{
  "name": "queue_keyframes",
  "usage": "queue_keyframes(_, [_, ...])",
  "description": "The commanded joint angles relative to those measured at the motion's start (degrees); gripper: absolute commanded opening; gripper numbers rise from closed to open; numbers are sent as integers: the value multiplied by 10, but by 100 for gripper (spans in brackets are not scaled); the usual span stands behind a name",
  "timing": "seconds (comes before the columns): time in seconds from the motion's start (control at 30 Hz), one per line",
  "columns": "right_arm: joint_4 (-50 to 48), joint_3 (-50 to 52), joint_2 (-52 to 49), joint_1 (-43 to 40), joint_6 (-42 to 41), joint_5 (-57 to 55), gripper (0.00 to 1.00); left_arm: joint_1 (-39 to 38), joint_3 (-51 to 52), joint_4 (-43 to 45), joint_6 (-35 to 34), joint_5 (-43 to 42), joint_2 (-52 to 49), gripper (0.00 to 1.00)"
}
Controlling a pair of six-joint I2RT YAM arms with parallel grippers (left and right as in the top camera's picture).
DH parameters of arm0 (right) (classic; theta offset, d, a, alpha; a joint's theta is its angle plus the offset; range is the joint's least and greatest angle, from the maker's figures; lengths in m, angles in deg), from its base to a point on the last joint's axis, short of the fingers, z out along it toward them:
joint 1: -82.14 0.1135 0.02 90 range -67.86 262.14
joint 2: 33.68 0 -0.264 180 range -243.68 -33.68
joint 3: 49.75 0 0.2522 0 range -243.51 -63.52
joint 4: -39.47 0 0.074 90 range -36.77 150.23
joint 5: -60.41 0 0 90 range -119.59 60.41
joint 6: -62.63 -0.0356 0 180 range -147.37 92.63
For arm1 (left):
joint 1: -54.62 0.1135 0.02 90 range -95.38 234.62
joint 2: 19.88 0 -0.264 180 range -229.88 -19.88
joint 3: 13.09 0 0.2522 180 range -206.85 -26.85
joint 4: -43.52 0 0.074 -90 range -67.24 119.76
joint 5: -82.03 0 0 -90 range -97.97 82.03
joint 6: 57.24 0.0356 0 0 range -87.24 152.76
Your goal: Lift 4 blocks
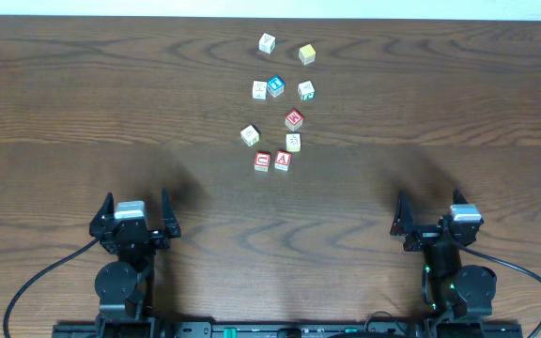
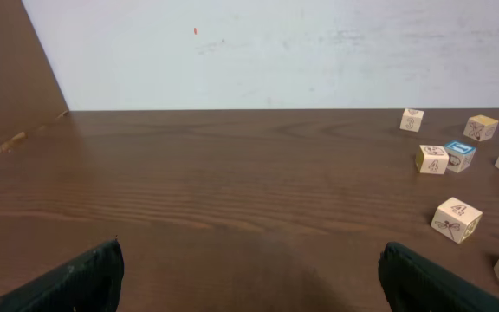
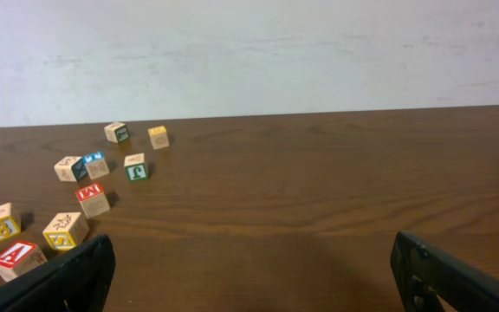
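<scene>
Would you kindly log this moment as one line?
left tool: open, empty | right tool: open, empty | blocks: all on table, none lifted

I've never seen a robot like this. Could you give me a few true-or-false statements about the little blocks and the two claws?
1. The left gripper and the right gripper are both open and empty. True.
2. A red block and a second red block lie side by side at the end of the cluster nearest the arms. True.
3. One block is stacked on top of another. False: every block lies singly on the table.
4. The yellow block is the one closest to the arms. False: it lies at the far end of the cluster.
</scene>
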Motion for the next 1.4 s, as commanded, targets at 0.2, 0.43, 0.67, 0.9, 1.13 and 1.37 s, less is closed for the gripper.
queue_keyframes(0.2, [3,1,3,-2,8,-3,99,-1,12,-23,-1,1,1,94])
queue_keyframes(0.43, [2,1,3,-2,8,-3,99,-1,12,-22,-1,1,1,94])
queue_keyframes(0.67, [-20,0,3,-1,-53,209,99,-1,12,-22,-1,1,1,94])
queue_keyframes(0.9, [-47,0,3,-1,-126,392,99,-1,12,-22,-1,1,1,94])
queue_keyframes(1.13, [-42,-27,-13,-1,-92,380,99,-1,12,-22,-1,1,1,94])
queue_keyframes(1.37, [12,-125,-163,-1,-2,326,99,-1,12,-23,-1,1,1,94])
